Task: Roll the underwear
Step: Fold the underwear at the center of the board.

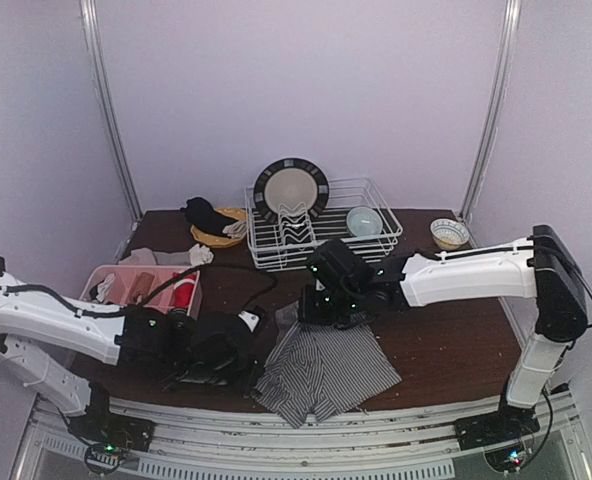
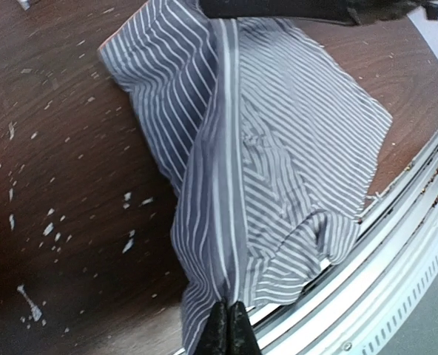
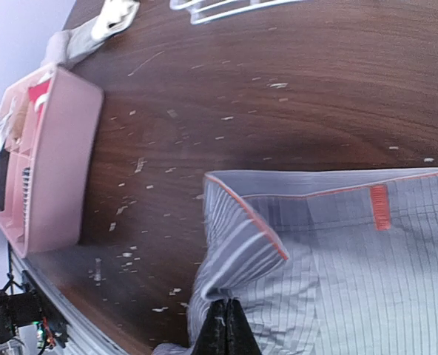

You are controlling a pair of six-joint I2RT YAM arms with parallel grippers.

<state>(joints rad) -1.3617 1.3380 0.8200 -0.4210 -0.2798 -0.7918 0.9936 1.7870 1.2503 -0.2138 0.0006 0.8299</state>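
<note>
The underwear (image 1: 328, 372) is a pair of grey boxers with white stripes, spread on the dark wooden table close to its front edge. Its waistband, edged in orange, lies at the far side (image 3: 315, 192). My left gripper (image 1: 254, 372) is at the garment's left front, and in the left wrist view its fingers (image 2: 228, 318) are shut, pinching a fold of the striped underwear (image 2: 278, 133) by the table rail. My right gripper (image 1: 312, 312) is at the waistband's left corner. In its wrist view it (image 3: 226, 314) is shut on a raised fold of the underwear (image 3: 352, 266).
A pink bin (image 1: 141, 285) with small items stands at the left (image 3: 45, 148). Behind it is a white dish rack (image 1: 376, 240) holding a plate (image 1: 291, 188) and a bowl (image 1: 364, 221). Another bowl (image 1: 449, 233) sits back right, a yellow bowl (image 1: 216, 235) back left. The metal rail (image 1: 376, 432) borders the front.
</note>
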